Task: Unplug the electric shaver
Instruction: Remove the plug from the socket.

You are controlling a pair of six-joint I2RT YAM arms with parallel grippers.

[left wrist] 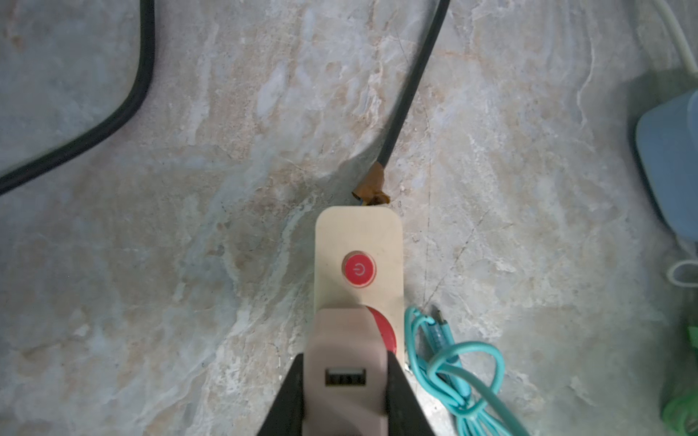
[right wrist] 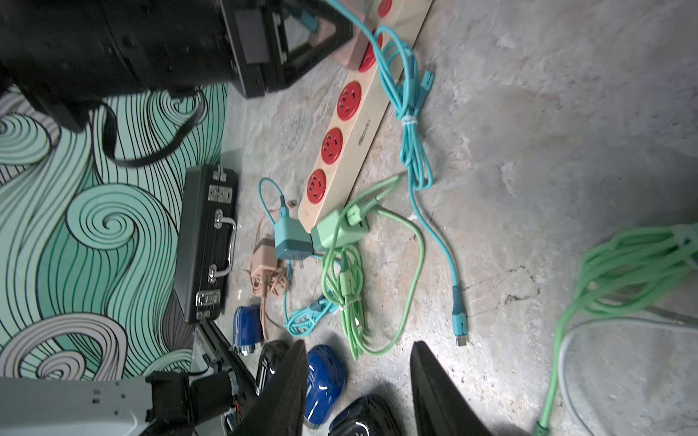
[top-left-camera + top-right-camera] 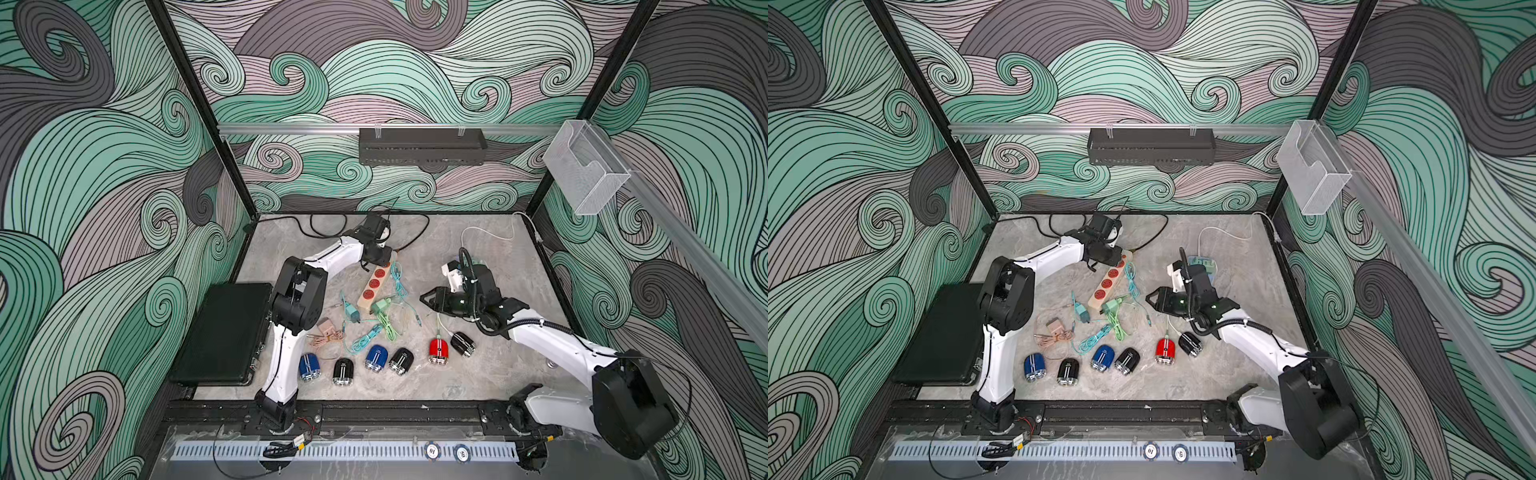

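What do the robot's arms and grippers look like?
The left arm and right arm have white links and bulky black joints. The right arm carries a black ribbed hose. The left gripper and right gripper have black, wedge-shaped jaws.

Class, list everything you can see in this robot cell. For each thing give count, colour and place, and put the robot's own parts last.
shavers: six; two blue, three black, one red; row along the table's near side
power strip: one; beige, red sockets; mid-table
plugged adapter: one; pink; in the strip's socket nearest its switch
loose adapters: three; teal, green, pink; off the strip's near end, among bundled cables
case: one; black; beside the left arm
wall tray: one; black; back wall
bin: one; clear; side rail
left gripper: black; shut on the plugged adapter
right gripper: black; open, empty
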